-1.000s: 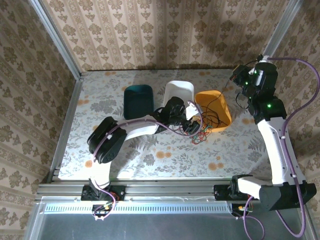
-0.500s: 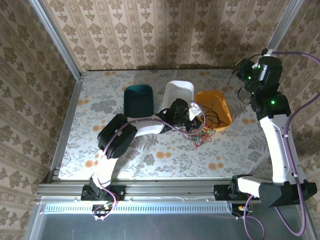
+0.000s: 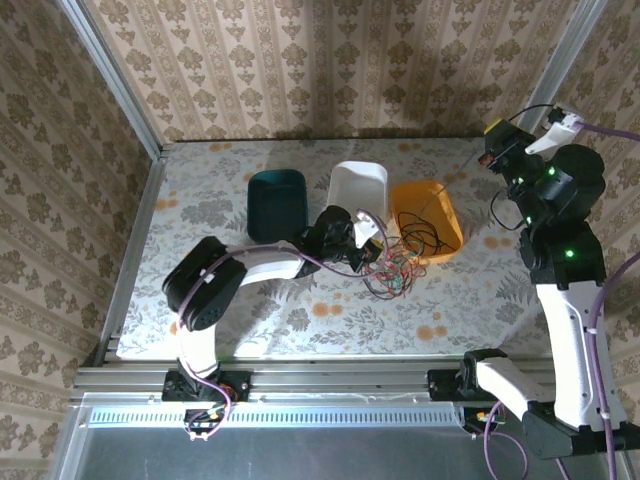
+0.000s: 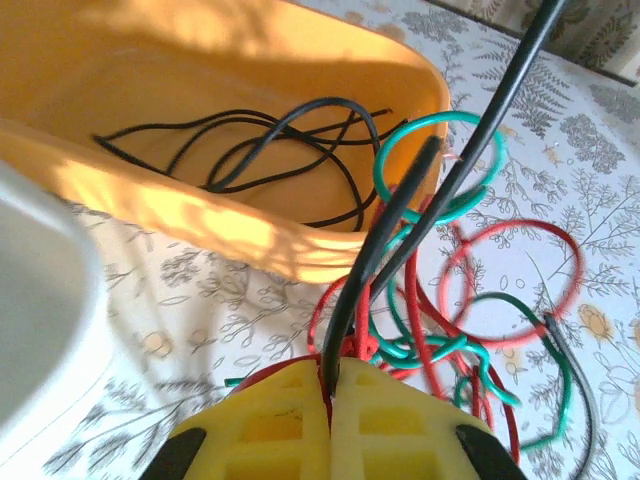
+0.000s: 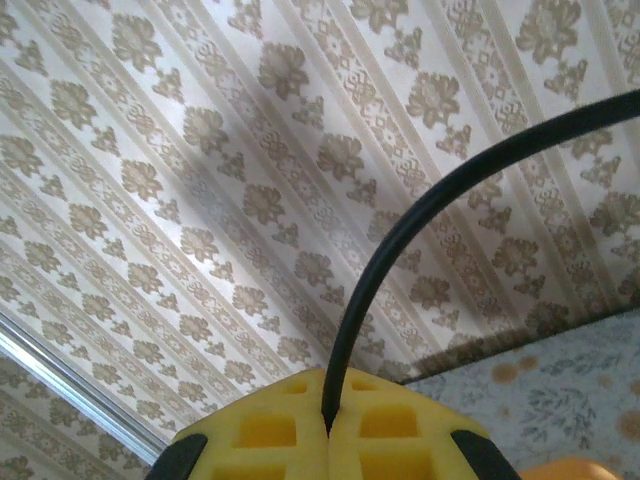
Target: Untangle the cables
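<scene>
Your thin, glossy red, green and black cables (image 3: 392,270) lay looped on the floral table (image 4: 560,150) just near of the smooth orange plastic tray (image 4: 200,60), black coils inside it. Your left gripper (image 4: 330,400) was closed tight on black strands; your right gripper (image 5: 328,425), raised far right, pinched another.

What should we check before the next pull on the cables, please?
1. Left gripper shut on the black strands: ok.
2. Right gripper shut on the raised black cable: ok.
3. Both grippers on the same cable: cannot tell.
4. Black strands clear of the red and green tangle: not ok, they cross it.
5. Left pads free of red cable: cannot tell.
6. Orange tray holding black loops alone: ok.
</scene>
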Motion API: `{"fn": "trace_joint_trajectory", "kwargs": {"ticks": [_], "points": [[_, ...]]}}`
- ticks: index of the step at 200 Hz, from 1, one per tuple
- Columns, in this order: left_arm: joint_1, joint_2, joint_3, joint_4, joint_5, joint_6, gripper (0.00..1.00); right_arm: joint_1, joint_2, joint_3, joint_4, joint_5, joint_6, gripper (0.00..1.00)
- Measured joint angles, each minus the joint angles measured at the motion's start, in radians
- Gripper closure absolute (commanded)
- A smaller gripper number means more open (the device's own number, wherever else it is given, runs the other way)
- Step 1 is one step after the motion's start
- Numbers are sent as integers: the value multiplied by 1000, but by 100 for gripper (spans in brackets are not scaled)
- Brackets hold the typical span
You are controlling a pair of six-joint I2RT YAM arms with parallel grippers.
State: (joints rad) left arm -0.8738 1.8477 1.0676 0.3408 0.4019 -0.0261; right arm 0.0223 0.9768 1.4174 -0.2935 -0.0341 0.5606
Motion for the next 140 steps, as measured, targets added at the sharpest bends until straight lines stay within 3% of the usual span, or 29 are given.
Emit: {"fn": "trace_joint_trajectory", "kwargs": {"ticks": [79, 116, 140], "points": [[93, -335, -278, -78, -16, 29, 100, 13, 56, -1, 61, -109, 5, 100], [116, -359, -317, -92, -21, 23, 100, 20, 81, -6, 3, -5, 14, 100], [118, -359, -326, -89, -33, 14, 91, 22, 82, -8, -42, 63, 10, 100]]}}
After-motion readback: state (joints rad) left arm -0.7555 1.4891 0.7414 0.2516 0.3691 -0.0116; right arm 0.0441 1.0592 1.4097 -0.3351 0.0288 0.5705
